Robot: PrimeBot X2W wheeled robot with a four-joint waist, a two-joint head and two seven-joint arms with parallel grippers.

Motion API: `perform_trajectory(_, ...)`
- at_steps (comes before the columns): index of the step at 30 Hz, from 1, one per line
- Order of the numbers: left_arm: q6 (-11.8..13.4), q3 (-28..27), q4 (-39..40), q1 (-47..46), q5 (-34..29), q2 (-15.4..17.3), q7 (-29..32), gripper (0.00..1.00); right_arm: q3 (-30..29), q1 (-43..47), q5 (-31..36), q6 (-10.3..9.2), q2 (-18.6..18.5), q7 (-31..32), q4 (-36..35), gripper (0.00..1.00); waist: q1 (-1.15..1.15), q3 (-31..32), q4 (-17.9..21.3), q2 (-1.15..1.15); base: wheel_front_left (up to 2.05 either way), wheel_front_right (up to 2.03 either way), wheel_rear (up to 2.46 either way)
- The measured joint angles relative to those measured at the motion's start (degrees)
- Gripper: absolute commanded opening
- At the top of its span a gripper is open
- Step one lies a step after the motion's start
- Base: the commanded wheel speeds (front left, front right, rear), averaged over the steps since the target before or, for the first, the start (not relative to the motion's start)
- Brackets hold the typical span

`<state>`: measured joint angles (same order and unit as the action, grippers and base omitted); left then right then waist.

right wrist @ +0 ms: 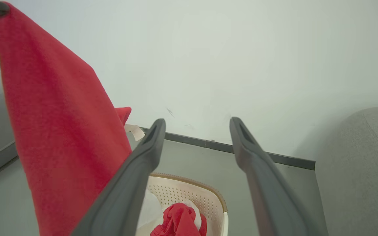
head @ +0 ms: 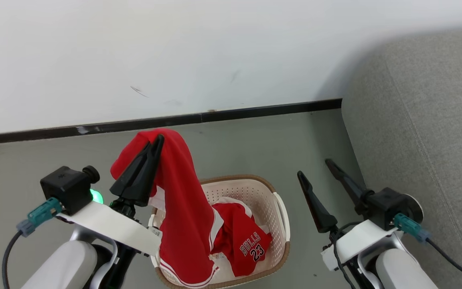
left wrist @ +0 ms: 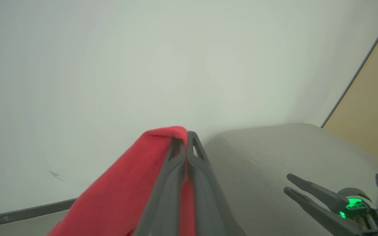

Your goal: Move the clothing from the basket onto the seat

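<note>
Left end effector [head: 158, 140] clamps the plain red garment [head: 183, 208] high to clear the basket [head: 247, 178]; hem trails inside. Right end effector [head: 313, 167]: spread wide, empty, near the seat [head: 423, 120].

The hanging soft red fabric garment [head: 183, 200] is bright red with thin white stripes along its edge. The crumpled red fabric jersey [head: 243, 237] has white trim and white "BULLS 23" lettering. The oval perforated plastic basket [head: 255, 188] is cream-white, dotted with holes, with a brown woven-look rim. The large upholstered fabric sofa [head: 423, 120] is grey. The left end effector [head: 159, 138] and right end effector [head: 314, 167] have black fingers.
</note>
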<state>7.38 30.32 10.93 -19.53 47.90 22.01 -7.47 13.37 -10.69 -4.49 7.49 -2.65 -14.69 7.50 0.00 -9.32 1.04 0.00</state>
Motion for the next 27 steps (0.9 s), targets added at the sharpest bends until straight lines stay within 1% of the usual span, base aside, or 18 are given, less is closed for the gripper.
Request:
perform_trajectory(14,2.66,3.96,-0.55,0.13,-0.81,-3.61,1.96,0.00,9.93,0.29,-2.13,0.00,-0.35,0.00,0.55,1.00,0.00,6.85,-3.48,0.00,0.00,0.00,0.00)
perform_trajectory(20,3.78,6.09,-1.15,0.03,-1.76,-5.00,3.46,0.00,14.93,1.24,-4.04,0.00,-0.47,0.00,0.70,1.00,0.00,9.17,-5.32,0.00,0.00,0.00,0.00)
perform_trajectory(27,4.42,8.40,-1.56,-1.18,-2.42,-6.83,4.66,0.00,19.41,1.34,-7.26,0.00,-0.66,0.00,0.31,1.00,0.00,10.88,-7.10,0.00,0.00,0.00,0.00)
